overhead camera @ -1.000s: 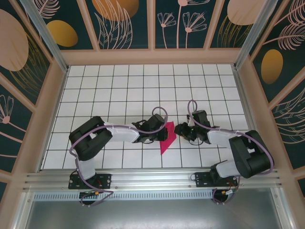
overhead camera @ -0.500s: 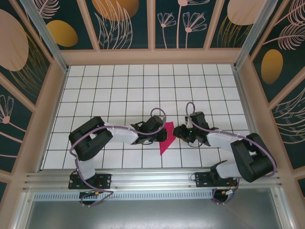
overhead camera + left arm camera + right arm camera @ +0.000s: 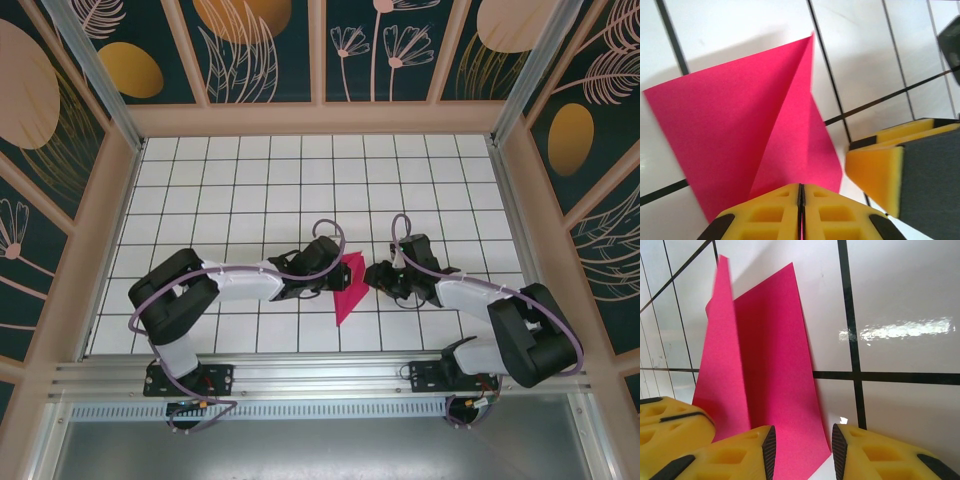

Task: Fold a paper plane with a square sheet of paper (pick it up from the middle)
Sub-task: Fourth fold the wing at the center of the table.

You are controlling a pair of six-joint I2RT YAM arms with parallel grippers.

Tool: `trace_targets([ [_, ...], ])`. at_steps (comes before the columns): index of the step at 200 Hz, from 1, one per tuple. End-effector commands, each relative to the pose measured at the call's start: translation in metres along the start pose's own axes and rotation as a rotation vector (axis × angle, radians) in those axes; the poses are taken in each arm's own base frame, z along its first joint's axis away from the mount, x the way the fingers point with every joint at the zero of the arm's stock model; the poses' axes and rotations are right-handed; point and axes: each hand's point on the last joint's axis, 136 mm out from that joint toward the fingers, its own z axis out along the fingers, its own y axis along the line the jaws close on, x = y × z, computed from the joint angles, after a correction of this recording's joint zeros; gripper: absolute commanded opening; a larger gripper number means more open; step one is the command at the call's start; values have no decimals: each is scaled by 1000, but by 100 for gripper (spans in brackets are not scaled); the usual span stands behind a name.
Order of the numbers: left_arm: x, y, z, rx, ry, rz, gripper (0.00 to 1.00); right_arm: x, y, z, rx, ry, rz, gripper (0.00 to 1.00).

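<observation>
left gripper (image 3: 800, 196) is closed on the edge of the paper (image 3: 735, 130), right at the crease. right gripper (image 3: 803, 442) has its jaws apart, paper edge in the gap, not clamped. paper sits near-centre on the table (image 3: 250, 180) between the arms, one flap standing up. i judge it thin, floppy and easy to tear, so i'd pinch lightly on the crease.

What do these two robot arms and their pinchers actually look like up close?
The left arm and right arm are each built of bulky black joints linked by smooth white shells, with a thin lilac cable looping alongside. The left gripper and right gripper each end in two chunky yellow fingers, moulded with shallow recesses and trimmed with black strips.
</observation>
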Motion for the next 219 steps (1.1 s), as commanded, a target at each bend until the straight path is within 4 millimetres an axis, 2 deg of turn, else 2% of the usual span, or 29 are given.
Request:
trace_targets([
  [1, 7, 24, 4, -101, 23, 18, 10, 2, 3, 0, -6, 4, 8, 39],
  [12, 8, 23, 3, -96, 26, 22, 13, 3, 3, 0, -6, 6, 6, 40],
  [28, 5, 9, -4, -34, 21, 23, 29, 3, 4, 0, -6, 3, 7, 40],
  [39, 1, 2, -10, -5, 4, 26, 32, 2, 4, 0, -4, 2, 6, 40],
  [48, 0, 4, -11, -18, -3, 31, 37, 3, 4, 1, -3, 4, 4, 40],
  [50, -5, 0, -17, -9, -19, 33, 38, 2, 4, 1, -4, 5, 4, 40],
  [76, -16, -12, -32, 22, -61, 36, 41, 2, 6, 2, -4, 9, -2, 40],
  [91, -17, -10, -36, 16, -73, 30, 46, 2, 6, 3, -2, 8, -3, 40],
  [119, -9, 3, -31, -23, -56, 13, 45, 2, 7, 3, -11, 9, -4, 40],
  [151, 6, 3, -19, 13, 4, 12, 43, 2, 8, 4, -12, 12, -4, 40],
  [191, 12, 6, -12, 15, 25, 0, 39, 2, 11, 3, -14, 17, -13, 40],
  [196, 19, 14, -5, -5, 45, -4, 39, 2, 11, 3, -14, 18, -13, 40],
  [219, 21, 21, -4, -27, 42, -12, 39, 3, 11, 3, -20, 16, -13, 40],
])
